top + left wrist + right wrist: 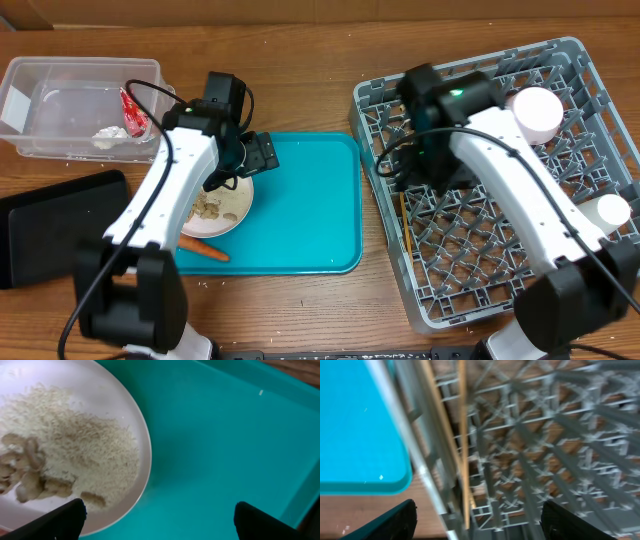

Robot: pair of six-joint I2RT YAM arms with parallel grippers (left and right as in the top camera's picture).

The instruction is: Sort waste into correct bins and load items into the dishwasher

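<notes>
1. Bench (300, 40), seen from overhead, carries the clear tub (80, 62) at the far left. The tub holds the red wrapper (132, 110) and the whitish scrap (108, 133), and the black tray (50, 230) lies just in front of it. On the teal tray (310, 210) sit the white plate (240, 200) with beige food bits (208, 208) and, just beside its rim, the carrot (203, 247). The grey dish rack (470, 240) on the right holds a white bowl (537, 112) and a smaller white cup (610, 210). The left pincer (265, 157) hangs at the plate's far edge.
2. In the left wrist view, that pincer is spread wide and empty above the teal tray. One fingertip (55, 520) overlaps the plate's rim, and white crumbs (90, 450) cover the plate.
3. In the right wrist view, which is blurred, the right pincer (480, 522) is spread and empty. It is above the rack wall nearest the teal tray, and the chopsticks (464, 445) lie inside along that wall.
</notes>
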